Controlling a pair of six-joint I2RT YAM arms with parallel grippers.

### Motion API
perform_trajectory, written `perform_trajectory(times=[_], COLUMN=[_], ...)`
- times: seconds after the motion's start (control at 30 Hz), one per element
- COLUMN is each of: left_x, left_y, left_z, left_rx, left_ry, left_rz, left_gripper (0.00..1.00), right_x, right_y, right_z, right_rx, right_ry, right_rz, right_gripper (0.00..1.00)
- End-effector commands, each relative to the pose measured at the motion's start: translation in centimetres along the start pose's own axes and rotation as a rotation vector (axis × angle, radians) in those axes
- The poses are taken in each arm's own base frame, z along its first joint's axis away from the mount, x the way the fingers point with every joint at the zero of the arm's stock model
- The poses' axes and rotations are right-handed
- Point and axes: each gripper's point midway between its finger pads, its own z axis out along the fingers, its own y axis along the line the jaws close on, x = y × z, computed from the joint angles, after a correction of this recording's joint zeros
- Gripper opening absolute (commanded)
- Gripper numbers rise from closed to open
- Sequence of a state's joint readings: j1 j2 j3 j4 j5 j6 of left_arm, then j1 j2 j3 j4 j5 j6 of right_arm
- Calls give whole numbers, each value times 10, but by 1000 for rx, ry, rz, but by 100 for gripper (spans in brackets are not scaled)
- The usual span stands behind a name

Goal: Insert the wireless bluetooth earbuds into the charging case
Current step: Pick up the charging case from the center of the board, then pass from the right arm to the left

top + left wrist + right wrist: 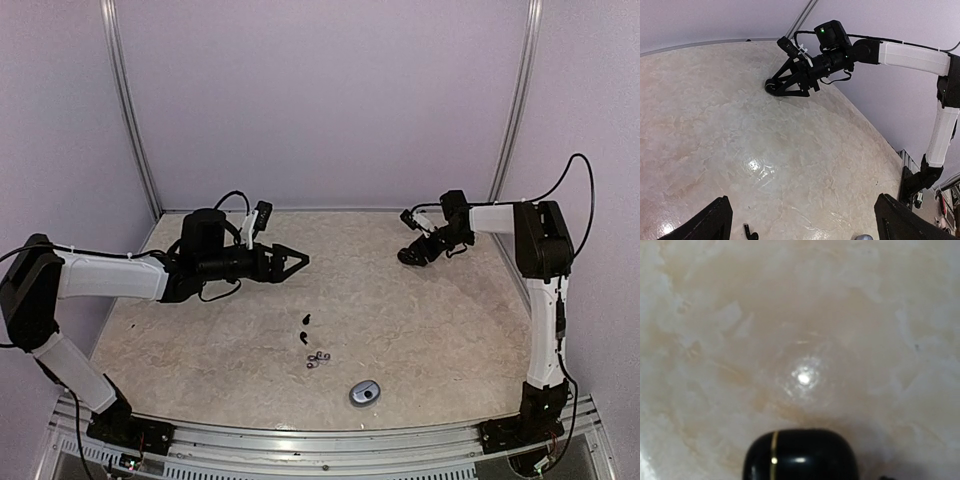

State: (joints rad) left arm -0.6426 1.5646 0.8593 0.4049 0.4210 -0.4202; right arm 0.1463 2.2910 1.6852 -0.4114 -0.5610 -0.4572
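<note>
Two glossy black earbuds [304, 328] lie at the table's middle front, with two silvery-grey earbuds [318, 359] just nearer. A small grey charging case [365, 391] sits by the front edge. My left gripper [292, 261] hovers open and empty, left of and behind the buds. In the left wrist view, one black bud [751, 232] lies near the left finger [715, 220] and the grey case [864, 237] peeks in at the bottom edge. My right gripper [411, 256] is down at the back right, closing on a closed black charging case [800, 455] with a gold seam, which rests on the table.
The beige marble tabletop [430, 320] is enclosed by lilac walls with metal posts at the back corners [150, 190]. A metal rail [320, 440] runs along the front edge. The right arm [910, 55] reaches across the back right.
</note>
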Motion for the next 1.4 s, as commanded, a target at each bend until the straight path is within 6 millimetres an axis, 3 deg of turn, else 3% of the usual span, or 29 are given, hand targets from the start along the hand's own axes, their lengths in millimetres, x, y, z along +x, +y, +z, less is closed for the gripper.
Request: perform_trajectory(times=[0.0,0.23,0.4,0.5,0.67,0.73,0.8,0.93,1.03,1.37], left_x=[-1,-17,-24,-22,-12,-5,3,35,57,92], left_y=[5,21,20,10,-1,-6,-18,-55,-77,-124], left_z=[0,-21,-43,-52,-54,-50,-49,-42,-34,-22], left_rx=[-2,-137,-185,-173,-226,-213,-179,-49,18,171], left_ry=[-15,-124,-194,-224,-203,-174,-157,-62,35,161], left_rz=[2,28,104,204,441,504,587,814,940,1182], left_gripper=[99,99,99,99,99,99,99,98,91,80], right_x=[6,13,-8,-25,-51,-50,-47,-36,-27,-7], right_y=[4,2,31,67,156,201,232,277,307,391], right_z=[8,10,-3,-5,-17,-23,-30,-51,-65,-99], right_rx=[9,58,5,-77,-305,-416,-476,-576,-664,-884], right_ry=[29,70,23,4,-52,-58,-41,2,28,129], right_rz=[-34,-16,-8,1,72,93,100,150,222,249], right_gripper=[63,48,41,40,35,36,35,34,34,35])
